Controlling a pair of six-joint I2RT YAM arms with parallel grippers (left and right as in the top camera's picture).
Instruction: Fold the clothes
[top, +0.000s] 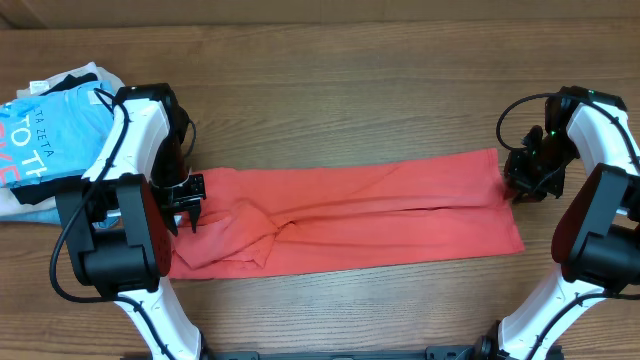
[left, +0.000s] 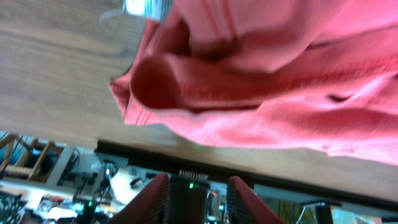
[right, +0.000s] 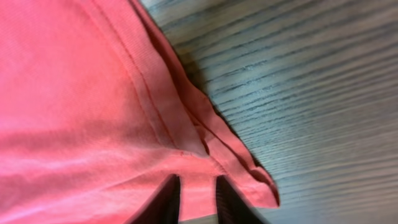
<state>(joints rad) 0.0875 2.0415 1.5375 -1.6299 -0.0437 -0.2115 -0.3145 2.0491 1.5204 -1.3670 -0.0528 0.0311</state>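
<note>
Left gripper (left: 198, 185) nearest lens: jaws parted, empty, bunched end of coral T-shirt (left: 261, 81) just ahead. T-shirt lies as long band across bench (top: 330, 80), mid-frame. Right gripper (right: 198, 190) at right-hand hem, jaws slightly apart, hold unclear. Lengthwise fold apparently laid; next calls for regrasping ends, folding crosswise.

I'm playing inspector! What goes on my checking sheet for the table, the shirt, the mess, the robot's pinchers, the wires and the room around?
Surface: brown wood-grain table.
Job's things: coral-red T-shirt lying as one long strip across the table, bunched at its left end.
Clutter: pile of clothes at the far left, light blue tee on top.
Grippers: left gripper open by the bunched end, holding nothing; right gripper with fingers apart at the shirt's hemmed corner.
Cables: black cables loop along both arms, clear of the shirt.
Surroundings: blurred equipment beyond the table edge.
</note>
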